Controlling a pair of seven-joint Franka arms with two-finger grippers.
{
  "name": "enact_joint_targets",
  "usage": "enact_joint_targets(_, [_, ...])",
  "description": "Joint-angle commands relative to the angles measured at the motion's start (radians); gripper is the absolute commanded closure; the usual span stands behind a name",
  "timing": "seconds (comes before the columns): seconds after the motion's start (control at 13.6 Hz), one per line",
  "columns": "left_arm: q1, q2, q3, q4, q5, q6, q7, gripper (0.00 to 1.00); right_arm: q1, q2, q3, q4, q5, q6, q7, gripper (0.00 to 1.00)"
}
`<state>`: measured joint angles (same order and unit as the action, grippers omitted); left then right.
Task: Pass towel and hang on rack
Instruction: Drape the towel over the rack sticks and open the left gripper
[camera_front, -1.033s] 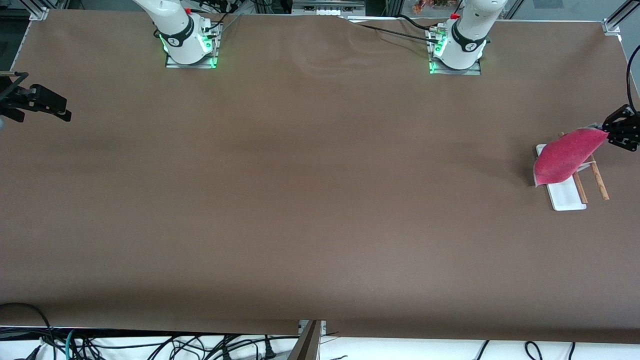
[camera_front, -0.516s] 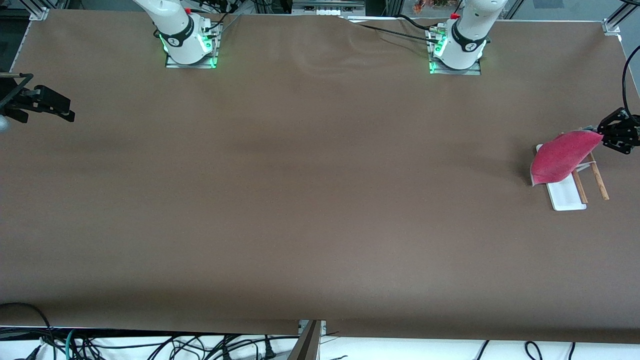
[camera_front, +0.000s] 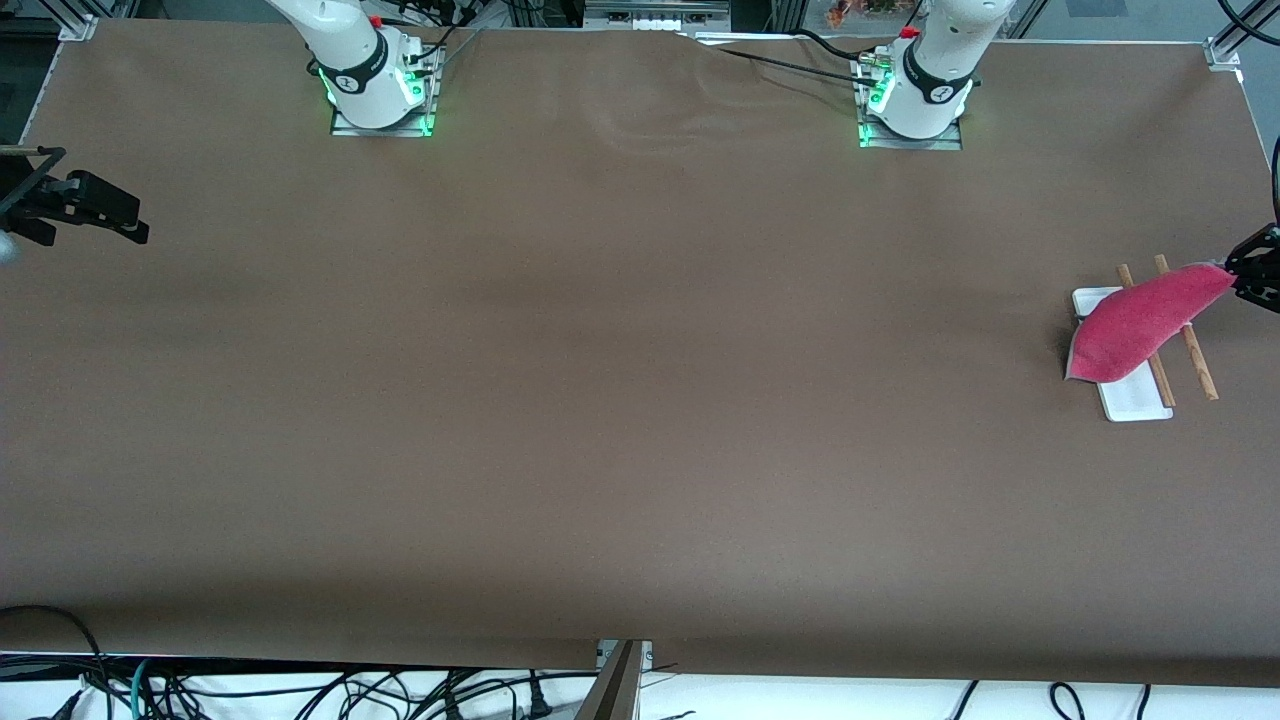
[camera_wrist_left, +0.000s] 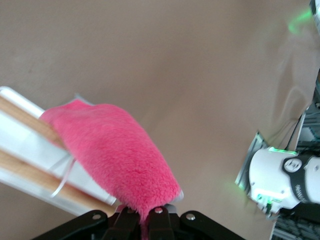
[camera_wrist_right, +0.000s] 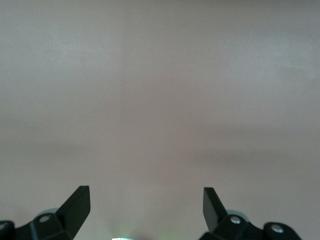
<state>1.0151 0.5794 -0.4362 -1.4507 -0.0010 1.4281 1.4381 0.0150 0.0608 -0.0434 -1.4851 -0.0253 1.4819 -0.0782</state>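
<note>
over the rack (camera_front: 1135, 392), my left gripper (camera_front: 1243, 272), clamped on the towel (camera_front: 1140, 320), has drawn it across both rods; release comes next. my right gripper (camera_front: 110, 215) waits, fully open.

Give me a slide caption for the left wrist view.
Left pincer shut on the pink towel, draping it across the rack and its two wooden rods.

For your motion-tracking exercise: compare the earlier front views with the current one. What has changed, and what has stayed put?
The left gripper, jaws shut on the towel, moved toward the left arm's end of the table, pulling the towel lower and flatter across the rack rods. Nothing was let go. The rack stayed in place; the right gripper waits, open and almost unmoved.
</note>
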Motion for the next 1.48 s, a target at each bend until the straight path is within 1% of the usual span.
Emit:
enact_joint_targets(0.0, [-0.009,0.079,-0.003,0.121,0.050,-0.021,0.073,1.00,-0.003,-0.004,0.004,0.002,0.005,-0.006,0.001,0.00])
enact_joint_targets(0.37, [-0.007,0.120,0.030,0.184,0.053,-0.020,0.143,1.00,0.002,-0.004,0.010,0.002,0.007,-0.006,0.005,0.00])
enact_joint_targets(0.44, [-0.009,0.135,0.049,0.196,0.052,-0.018,0.168,1.00,0.002,-0.006,0.010,0.002,0.007,-0.006,0.006,0.00])
enact_joint_targets(0.96, [-0.007,0.183,0.119,0.213,0.050,0.040,0.269,1.00,0.003,-0.006,0.010,0.002,0.007,-0.006,0.008,0.00])
enact_joint_targets(1.11, [-0.007,0.207,0.136,0.213,0.047,0.086,0.291,1.00,0.003,-0.006,0.010,0.002,0.007,-0.006,0.008,0.00])
enact_joint_targets(1.18, [-0.006,0.212,0.137,0.213,0.049,0.092,0.295,0.59,0.003,-0.006,0.010,0.002,0.007,-0.006,0.008,0.00])
enact_joint_targets(1.25, [-0.001,0.215,0.140,0.214,0.039,0.094,0.295,0.01,0.003,-0.006,0.010,0.002,0.007,-0.006,0.006,0.00])
enact_joint_targets(1.4, [0.016,0.211,0.143,0.216,0.032,0.092,0.282,0.00,0.003,-0.006,0.011,0.002,0.007,-0.005,0.005,0.00])
